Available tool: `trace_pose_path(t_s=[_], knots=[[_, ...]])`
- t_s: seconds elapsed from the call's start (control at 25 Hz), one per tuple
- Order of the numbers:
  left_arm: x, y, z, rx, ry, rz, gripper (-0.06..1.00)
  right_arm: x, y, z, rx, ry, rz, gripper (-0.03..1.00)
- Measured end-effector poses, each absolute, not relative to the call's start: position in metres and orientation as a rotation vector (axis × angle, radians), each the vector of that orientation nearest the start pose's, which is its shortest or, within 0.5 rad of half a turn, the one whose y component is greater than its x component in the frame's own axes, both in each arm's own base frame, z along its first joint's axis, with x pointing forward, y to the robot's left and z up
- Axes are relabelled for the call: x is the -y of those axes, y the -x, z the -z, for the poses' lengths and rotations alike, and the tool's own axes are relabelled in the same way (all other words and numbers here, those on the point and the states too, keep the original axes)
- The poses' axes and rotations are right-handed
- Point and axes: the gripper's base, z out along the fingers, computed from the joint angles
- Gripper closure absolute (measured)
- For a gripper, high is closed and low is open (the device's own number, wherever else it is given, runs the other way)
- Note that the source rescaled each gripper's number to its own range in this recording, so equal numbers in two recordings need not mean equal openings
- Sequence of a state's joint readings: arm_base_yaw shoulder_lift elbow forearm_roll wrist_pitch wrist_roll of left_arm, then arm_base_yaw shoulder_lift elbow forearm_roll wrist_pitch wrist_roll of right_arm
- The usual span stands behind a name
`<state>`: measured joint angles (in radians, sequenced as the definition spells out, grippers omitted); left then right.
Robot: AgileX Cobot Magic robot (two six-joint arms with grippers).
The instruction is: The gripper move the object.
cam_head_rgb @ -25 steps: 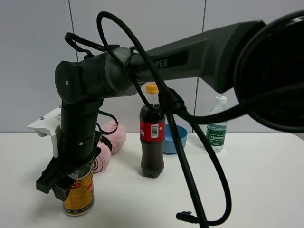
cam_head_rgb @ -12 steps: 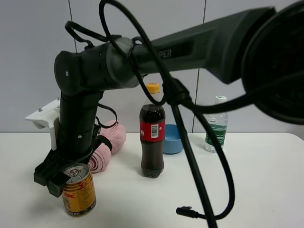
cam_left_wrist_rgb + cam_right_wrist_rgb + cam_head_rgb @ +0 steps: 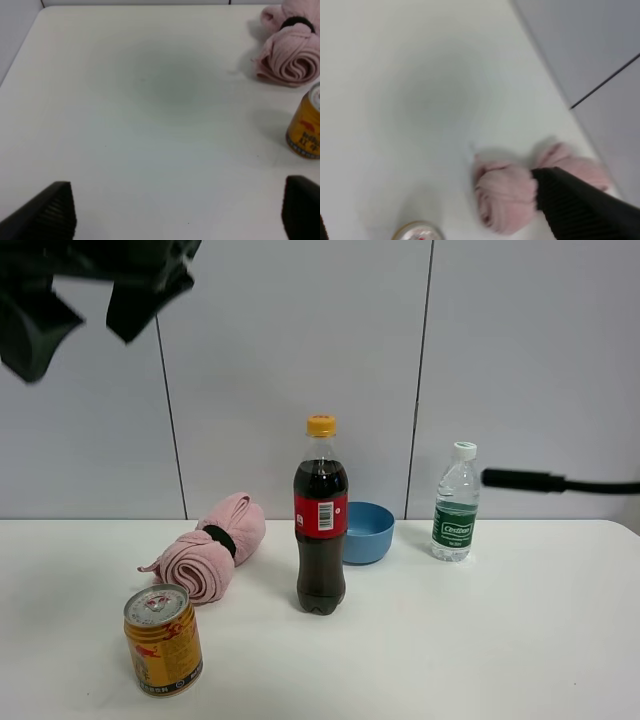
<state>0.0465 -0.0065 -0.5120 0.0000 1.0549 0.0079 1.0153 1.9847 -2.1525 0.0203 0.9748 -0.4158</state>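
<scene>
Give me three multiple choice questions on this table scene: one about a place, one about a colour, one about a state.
1. Where is the blue bowl?
A. behind the cola bottle, just to its right
B. at the far left
C. nearest the camera

2. What colour is the cola bottle's cap?
A. white
B. orange-yellow
C. green

3. How is the gold can?
A. lying on its side
B. held between fingers
C. standing upright, free on the table

1 A: the bowl peeks out behind the bottle's right side.
2 B: the cap is orange-yellow.
3 C: its pull-tab top faces up and nothing touches it.
</scene>
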Motion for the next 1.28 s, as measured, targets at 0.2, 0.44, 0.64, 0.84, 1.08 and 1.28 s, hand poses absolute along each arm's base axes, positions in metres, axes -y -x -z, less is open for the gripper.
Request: trace_pose_path(t_s=[0.2, 0.44, 0.64, 0.84, 1.08, 1.28], knots=[[0.000, 0.007, -0.281, -2.020, 0.039, -0.035, -0.06, -0.340, -0.217, -0.452, -1.699, 1.431, -0.248, 0.39], [0.000, 0.007, -0.281, -2.020, 0.039, -0.035, -0.06, -0.279, -0.193, -0.503, -1.746, 1.286, -0.154, 0.39], [0.000, 0.007, -0.281, -2.020, 0.039, -0.035, -0.06, -0.235, -0.183, -0.535, -1.761, 1.063, -0.073, 0.39], [0.000, 0.007, -0.281, -2.020, 0.039, -0.035, -0.06, -0.197, -0.174, -0.527, -1.834, 0.973, -0.024, 0.39], [0.000, 0.007, -0.281, -2.020, 0.039, -0.035, -0.06, -0.140, -0.159, -0.468, -2.017, 0.901, 0.043, 0.39], [0.000, 0.007, -0.281, -2.020, 0.039, -0.035, -0.06, -0.082, -0.139, -0.423, -2.157, 0.753, 0.041, 0.39]])
